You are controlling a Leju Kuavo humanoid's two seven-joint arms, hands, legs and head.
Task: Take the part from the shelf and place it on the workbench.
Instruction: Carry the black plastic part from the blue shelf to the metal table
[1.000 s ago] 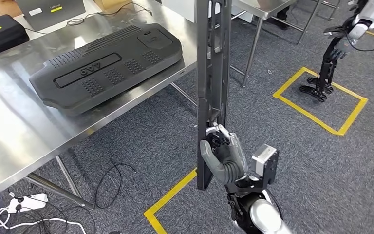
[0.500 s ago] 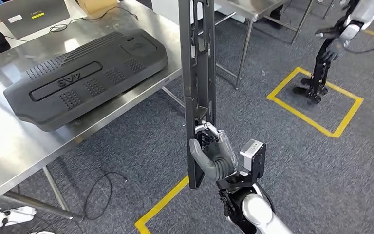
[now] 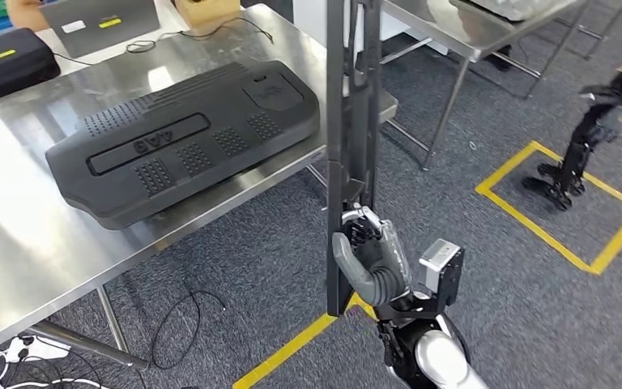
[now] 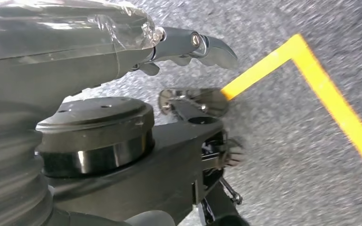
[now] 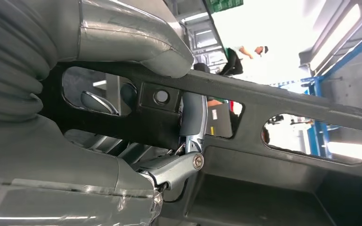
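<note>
A long dark slotted part (image 3: 348,121) stands upright in front of me, reaching past the top of the head view. My right hand (image 3: 371,258) grips it near its lower end, over the grey carpet. In the right wrist view the thumb (image 5: 136,42) presses on the part (image 5: 273,101) and the fingers wrap through a slot. The steel workbench (image 3: 16,235) lies to the left of the part, with a big black moulded cover (image 3: 182,138) on it. My left hand (image 4: 122,42) hangs over the floor, a silvery finger stretched out and nothing in it.
A black case (image 3: 8,58) and a laptop (image 3: 97,23) sit at the workbench's far end. A second steel table (image 3: 470,24) stands behind. Another robot's legs (image 3: 571,162) stand in a yellow tape square (image 3: 567,235). Cables (image 3: 182,320) and a power strip (image 3: 32,348) lie under the workbench.
The whole picture has shifted, so the camera moved; the workbench now sits more to the right in view. My right hand keeps the same hold on the upright part.
</note>
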